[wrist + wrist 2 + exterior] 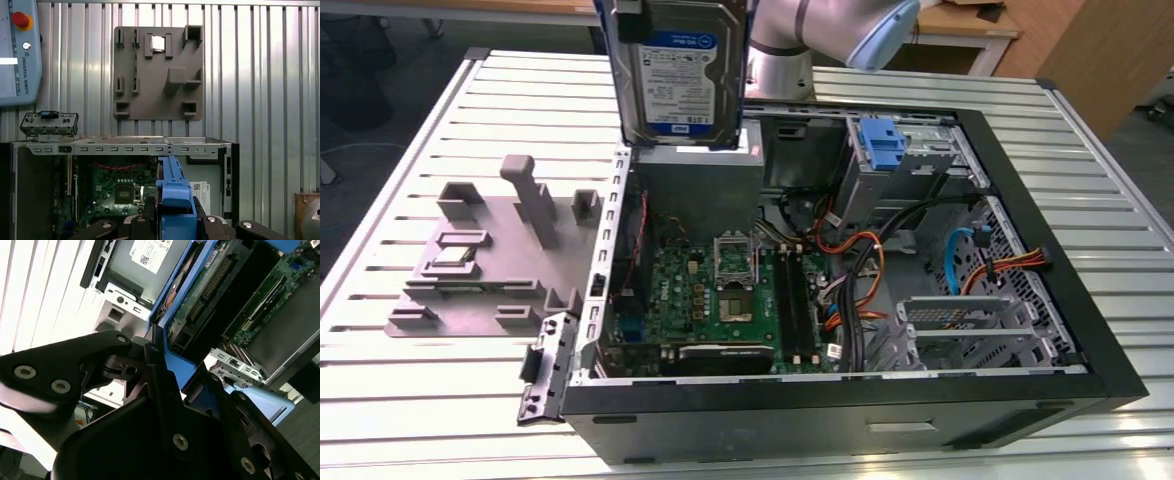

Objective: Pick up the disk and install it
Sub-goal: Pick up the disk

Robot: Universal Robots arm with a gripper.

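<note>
The gripper (175,216) was closed on the blue carrier of the disk (680,75). The disk hung upright above the far edge of the open computer case (1067,330), apart from the drive bay (907,150).

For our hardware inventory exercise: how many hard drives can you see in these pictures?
1. The disk is held upright in the gripper above the open computer case, label toward the exterior view. More drives may be hidden inside the case's metal drive bays.

Open computer case (827,415), grey fixture plate (500,250)
</note>
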